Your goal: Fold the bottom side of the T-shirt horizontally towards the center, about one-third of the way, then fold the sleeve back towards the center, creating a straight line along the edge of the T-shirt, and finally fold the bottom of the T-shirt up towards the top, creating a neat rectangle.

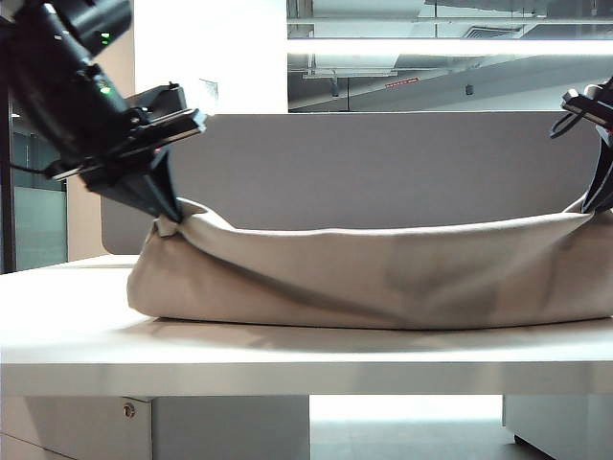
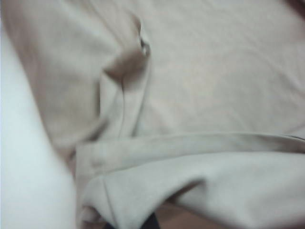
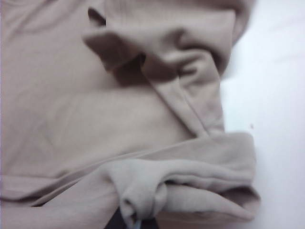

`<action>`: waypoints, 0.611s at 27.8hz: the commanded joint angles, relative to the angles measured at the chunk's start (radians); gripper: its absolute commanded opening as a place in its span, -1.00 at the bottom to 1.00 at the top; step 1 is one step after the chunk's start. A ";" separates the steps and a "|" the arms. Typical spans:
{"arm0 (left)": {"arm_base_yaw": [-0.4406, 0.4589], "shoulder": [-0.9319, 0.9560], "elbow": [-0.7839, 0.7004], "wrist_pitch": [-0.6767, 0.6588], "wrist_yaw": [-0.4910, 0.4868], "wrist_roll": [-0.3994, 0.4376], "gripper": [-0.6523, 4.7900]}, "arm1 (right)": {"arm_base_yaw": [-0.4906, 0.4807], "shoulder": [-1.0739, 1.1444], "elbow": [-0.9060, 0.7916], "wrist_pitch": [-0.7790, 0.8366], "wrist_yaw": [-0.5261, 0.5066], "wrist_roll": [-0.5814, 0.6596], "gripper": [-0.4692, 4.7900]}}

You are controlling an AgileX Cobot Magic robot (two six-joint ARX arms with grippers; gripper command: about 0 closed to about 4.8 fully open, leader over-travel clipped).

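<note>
Beige cotton T-shirt (image 1: 383, 273) hangs between my left hand (image 1: 168, 222) and right hand (image 1: 589, 206), both clamped on its lifted edge; next, I judge, lay that fold across.

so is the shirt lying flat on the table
No, both grippers, left and right, hold the shirt's edge up off the table.

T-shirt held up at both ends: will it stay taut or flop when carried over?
Likely floppy: the T-shirt sags between the left gripper and right gripper, both shut on it. Probably light, and its wrinkles suggest folds may shift.
</note>
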 commanded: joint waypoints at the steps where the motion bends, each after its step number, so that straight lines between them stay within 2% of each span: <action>1: 0.010 0.048 0.080 -0.005 -0.009 0.040 -0.78 | 0.003 0.038 0.061 0.023 0.002 -0.003 -0.84; 8: 0.067 0.143 0.224 -0.026 -0.008 0.044 -0.78 | 0.003 0.155 0.211 0.017 0.002 -0.003 -0.84; 17: 0.121 0.286 0.394 -0.080 -0.009 0.092 -0.78 | 0.003 0.316 0.391 0.003 0.003 -0.003 -0.84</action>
